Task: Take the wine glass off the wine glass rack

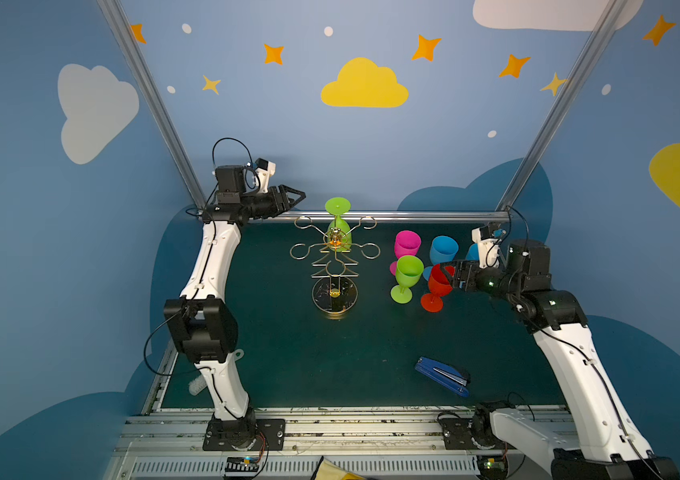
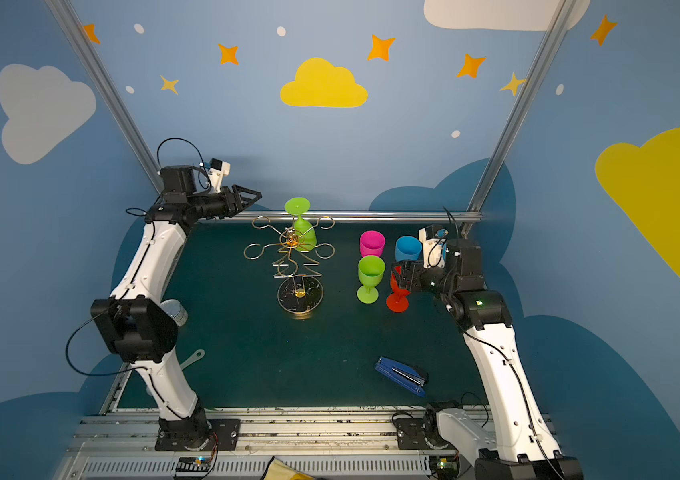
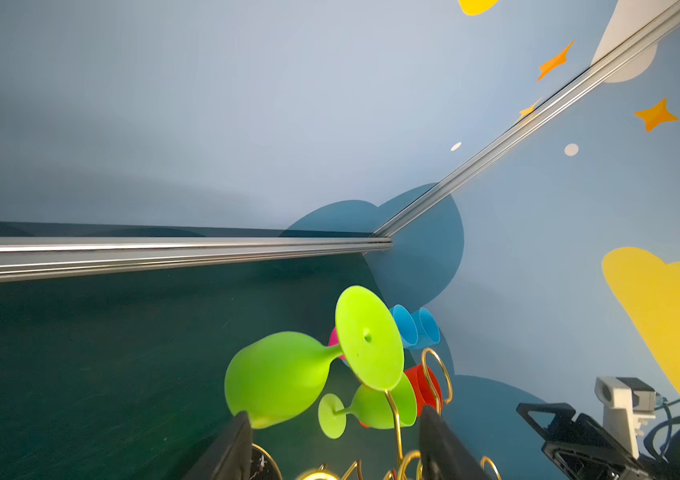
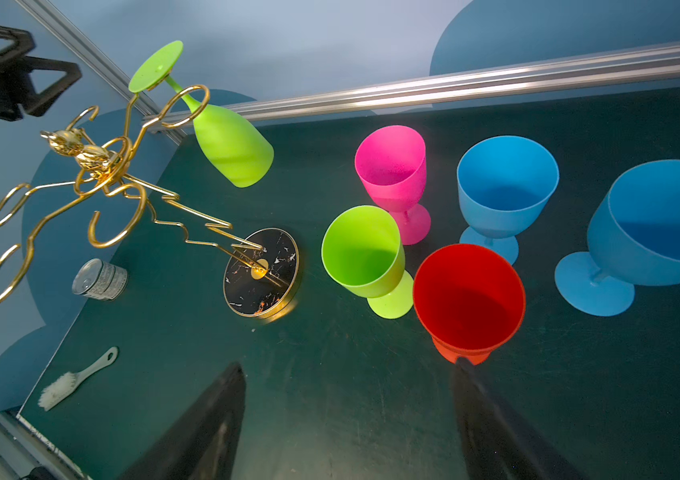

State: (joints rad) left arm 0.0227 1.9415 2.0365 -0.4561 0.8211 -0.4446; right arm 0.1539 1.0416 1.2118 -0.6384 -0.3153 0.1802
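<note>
L gripper (image 3: 334, 413): jaws apart, clamping nothing, just short of lime wine glass (image 3: 275, 378), which hangs upside down on wine glass rack (image 1: 335, 270), upper-center of mat (image 1: 330, 365) by back rail (image 1: 413, 216). R gripper (image 4: 347, 365): apart, empty, red glass (image 4: 469, 299) at its tip. Stapler (image 1: 443, 376) shows in top views only. 2nd blue glass (image 4: 658, 232) is clear in R wrist view, mostly hidden behind R arm (image 1: 537, 299) from top. Lower-center mat bare.

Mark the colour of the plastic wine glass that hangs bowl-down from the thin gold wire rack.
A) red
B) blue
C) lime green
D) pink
C: the lime-green plastic wine glass hangs by its stem in a loop of the thin gold wire rack, while the red plastic goblet, the pink plastic goblet and a blue plastic goblet stand upright on the dark green table.
</note>
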